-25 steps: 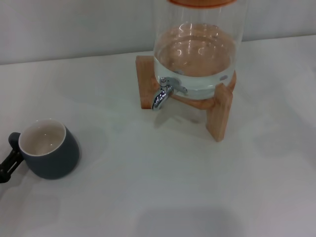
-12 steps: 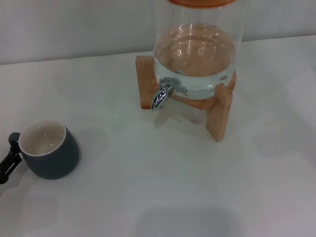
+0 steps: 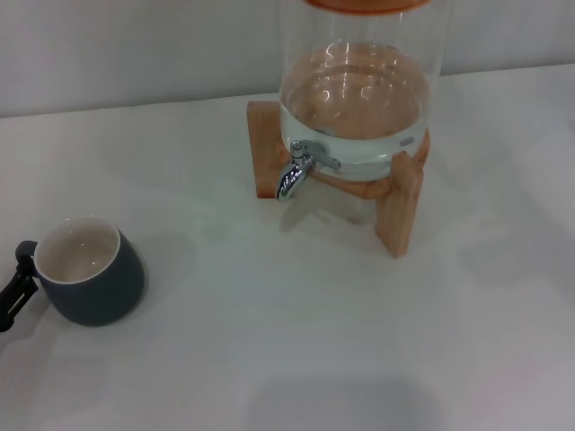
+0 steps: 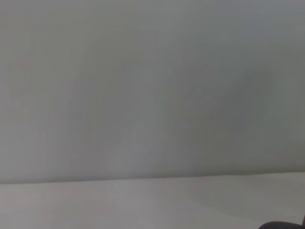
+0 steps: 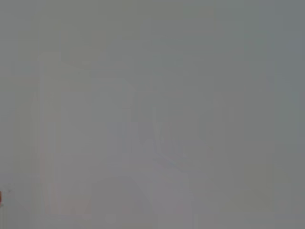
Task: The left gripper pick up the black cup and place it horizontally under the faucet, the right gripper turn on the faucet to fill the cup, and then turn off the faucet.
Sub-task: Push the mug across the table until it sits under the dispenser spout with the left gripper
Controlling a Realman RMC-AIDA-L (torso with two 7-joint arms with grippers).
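We see the left end effector at the left edge of the head view, a black jointed finger touching the handle of the black cup; we cannot tell how far it is open. The cup stands upright on the white counter. Well apart to the right, the faucet projects from the glass dispenser on its wooden stand.

Left end effector barely visible at left edge, low.
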